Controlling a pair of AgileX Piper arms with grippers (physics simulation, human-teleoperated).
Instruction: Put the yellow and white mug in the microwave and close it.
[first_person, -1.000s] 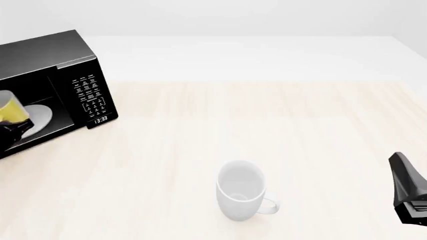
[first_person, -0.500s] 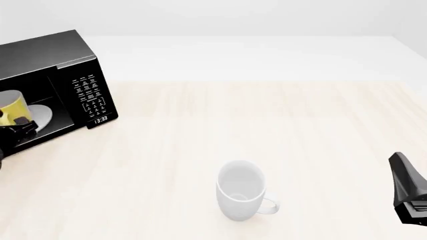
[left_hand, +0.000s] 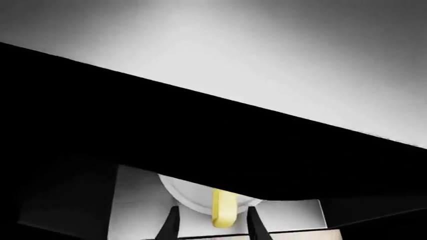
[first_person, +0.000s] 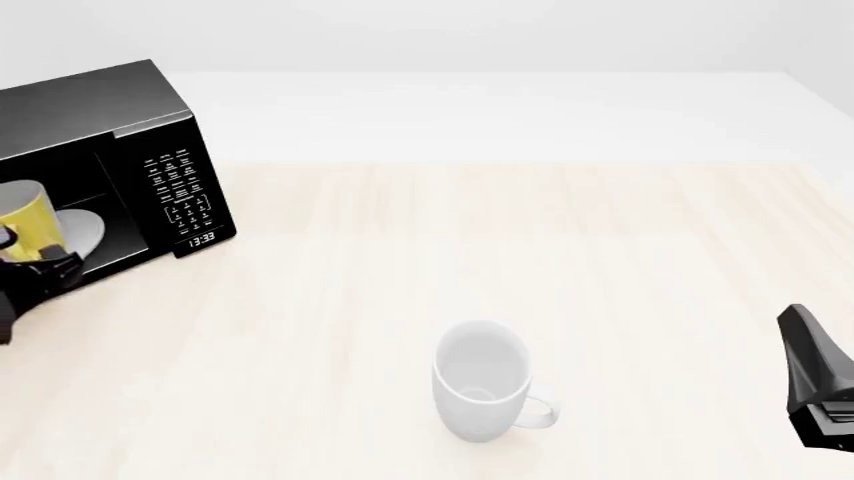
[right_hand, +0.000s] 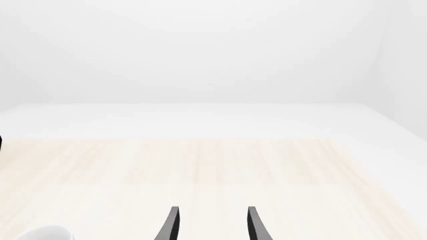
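Observation:
The black microwave (first_person: 100, 105) stands open at the table's far left; its door is out of view. The yellow and white mug (first_person: 27, 220) stands upright inside it on the round white turntable plate (first_person: 83, 232). My left gripper (first_person: 40, 260) is open just outside the cavity, in front of the mug. In the left wrist view the mug's yellow handle (left_hand: 223, 207) shows between the spread fingers (left_hand: 171, 225) without touching them, under the microwave's dark frame (left_hand: 133, 130). My right gripper (right_hand: 211, 226) is open and empty at the table's near right (first_person: 814, 385).
A larger all-white mug (first_person: 483, 380) stands upright on the table near the front centre, handle to the right; its rim also shows in the right wrist view (right_hand: 47, 232). The microwave's keypad (first_person: 180, 190) faces the table's middle.
The yellow mug has moved slightly further onto the turntable plate and now stands upright. My left gripper has drawn back a little from it. The right arm has not moved.

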